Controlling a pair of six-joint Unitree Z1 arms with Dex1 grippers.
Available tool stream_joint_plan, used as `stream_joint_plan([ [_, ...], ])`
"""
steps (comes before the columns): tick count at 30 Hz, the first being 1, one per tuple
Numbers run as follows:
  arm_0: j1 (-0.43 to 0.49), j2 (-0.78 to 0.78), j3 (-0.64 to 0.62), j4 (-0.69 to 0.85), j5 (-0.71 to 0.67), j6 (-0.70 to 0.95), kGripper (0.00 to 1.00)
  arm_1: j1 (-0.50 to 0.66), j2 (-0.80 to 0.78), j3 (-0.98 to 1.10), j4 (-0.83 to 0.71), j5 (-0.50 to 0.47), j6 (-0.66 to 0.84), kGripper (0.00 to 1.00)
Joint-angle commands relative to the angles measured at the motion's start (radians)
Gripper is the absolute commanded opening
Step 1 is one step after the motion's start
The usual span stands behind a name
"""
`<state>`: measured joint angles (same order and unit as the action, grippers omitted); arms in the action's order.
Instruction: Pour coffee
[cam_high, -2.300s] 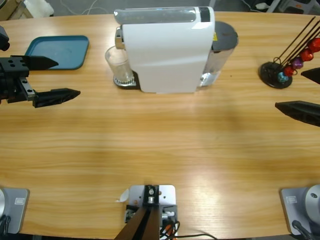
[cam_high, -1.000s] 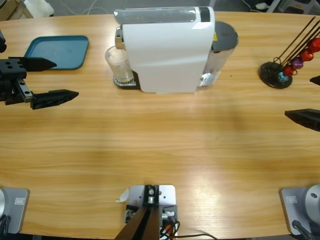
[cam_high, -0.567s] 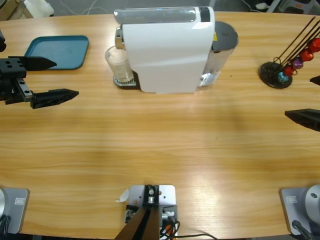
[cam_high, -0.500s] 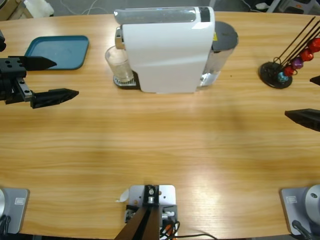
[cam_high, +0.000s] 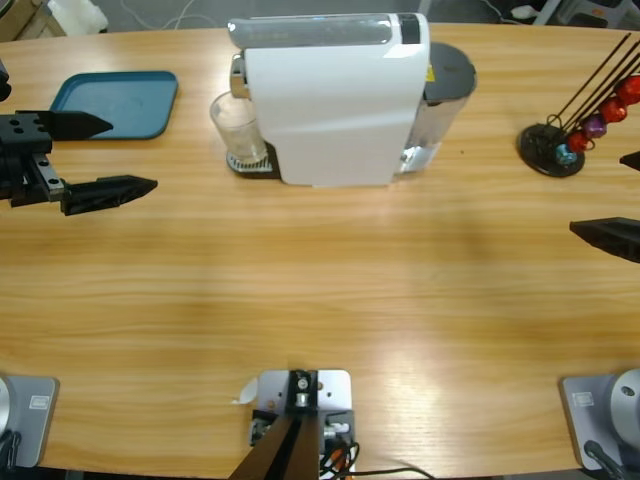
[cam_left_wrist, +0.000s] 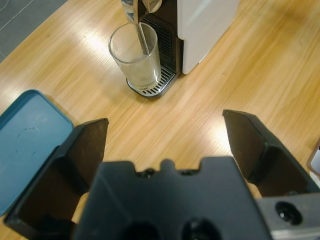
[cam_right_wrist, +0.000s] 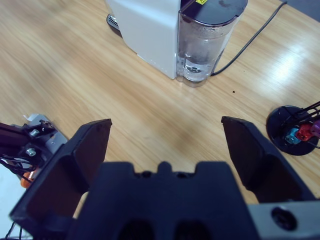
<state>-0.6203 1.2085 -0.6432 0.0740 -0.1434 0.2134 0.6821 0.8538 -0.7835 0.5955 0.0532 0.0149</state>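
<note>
A white coffee machine (cam_high: 335, 100) stands at the back middle of the table, with a clear water tank (cam_right_wrist: 205, 47) at its rear. An empty clear glass (cam_high: 237, 130) (cam_left_wrist: 136, 62) sits on the drip tray under the spout. My left gripper (cam_high: 115, 155) hovers open at the left edge, well apart from the glass and pointing toward it, jaws wide in the left wrist view (cam_left_wrist: 165, 142). My right gripper (cam_high: 625, 195) is open at the right edge, far from the machine; only its jaw tips show in the high view.
A teal tray (cam_high: 115, 103) (cam_left_wrist: 22, 145) lies at the back left, beside the left gripper. A black capsule stand (cam_high: 575, 130) (cam_right_wrist: 297, 131) with coloured capsules stands at the back right. A power cord (cam_right_wrist: 250, 37) runs from the machine.
The right gripper drew back a little toward its table edge since the earliest frame; in the last second nothing has visibly moved.
</note>
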Motion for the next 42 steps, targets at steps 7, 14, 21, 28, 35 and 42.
stream_joint_plan([
  [7,0.008,0.01,0.037,-0.025,0.013,-0.008,0.991,-0.009,-0.029,0.024,0.004,-0.009,-0.01,1.0],
  [14,0.008,0.01,0.037,-0.026,0.013,-0.008,0.991,-0.009,-0.029,0.024,0.004,-0.009,-0.01,1.0],
  [21,0.008,0.01,0.037,-0.026,0.013,-0.009,0.991,-0.009,-0.025,0.024,0.004,-0.013,-0.007,1.0],
  [28,0.008,0.016,0.037,-0.028,0.013,-0.007,0.991,-0.009,-0.022,0.023,0.004,-0.013,-0.006,1.0],
  [35,0.019,0.015,0.035,-0.033,0.011,-0.001,1.0,-0.009,-0.022,0.024,0.004,-0.029,0.004,1.0],
  [42,0.047,0.035,0.03,-0.042,-0.015,0.055,1.0,-0.009,-0.01,0.021,0.003,-0.029,0.004,1.0],
])
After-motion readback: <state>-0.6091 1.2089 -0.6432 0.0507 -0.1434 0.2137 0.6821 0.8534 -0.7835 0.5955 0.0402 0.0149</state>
